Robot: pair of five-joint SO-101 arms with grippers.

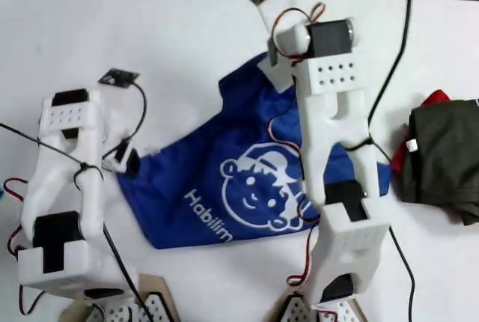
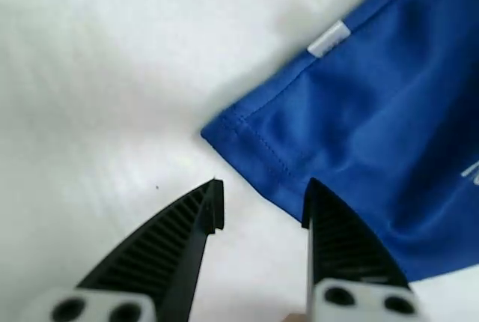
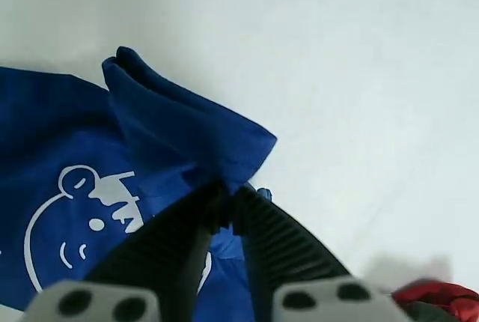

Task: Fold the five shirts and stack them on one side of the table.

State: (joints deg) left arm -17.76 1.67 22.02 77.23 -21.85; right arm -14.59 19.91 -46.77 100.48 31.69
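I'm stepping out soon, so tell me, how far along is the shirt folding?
Done: a dark shirt lies folded at one side of the table, a red shirt peeking out beneath it. In hand: the right claw is shut on a fold of the blue shirt, and the open left claw sits by its hem corner. Left: finish the blue shirt and stack it; whether more lie under them I cannot tell.

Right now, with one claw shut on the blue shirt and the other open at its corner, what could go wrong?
The right claw pinches a bunched fold of the blue shirt, so the cloth might slip out when pulled. The left claw is open over the hem corner and may close on nothing. The stack of folded shirts lies close to the right arm; a swing might knock it.
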